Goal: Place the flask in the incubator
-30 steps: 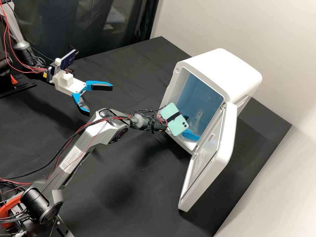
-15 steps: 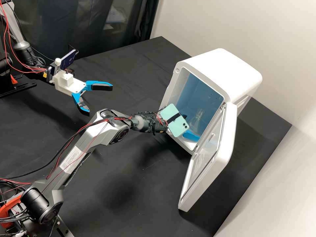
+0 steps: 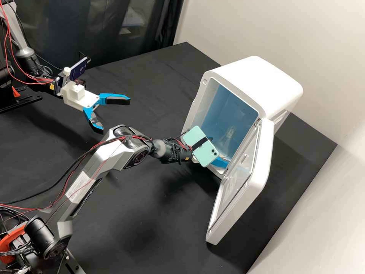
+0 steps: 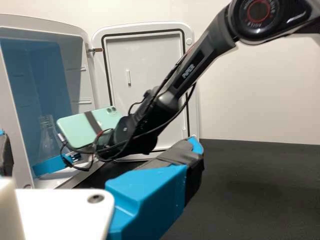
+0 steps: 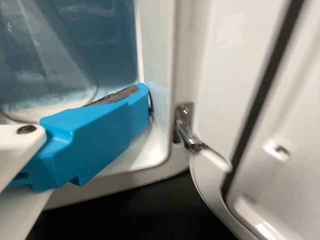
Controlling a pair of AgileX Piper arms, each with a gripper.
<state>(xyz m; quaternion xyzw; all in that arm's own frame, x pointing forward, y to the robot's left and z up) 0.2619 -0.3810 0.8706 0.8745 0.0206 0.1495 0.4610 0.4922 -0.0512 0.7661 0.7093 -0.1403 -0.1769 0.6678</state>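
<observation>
Right tool (image 3: pixel 222 161) eased back and down, flask (image 4: pixel 47 142) upright inside incubator (image 3: pixel 258 83) just beyond it, grip unclear

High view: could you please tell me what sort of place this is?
Probably a robotics laboratory: a black bench, a white incubator with its door open and a glass flask inside.

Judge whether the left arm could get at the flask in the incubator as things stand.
Probably not. The flask stands inside the open incubator, but the right arm lies across the doorway, between it and the left gripper, which hangs off over the bench, jaws open.
</observation>
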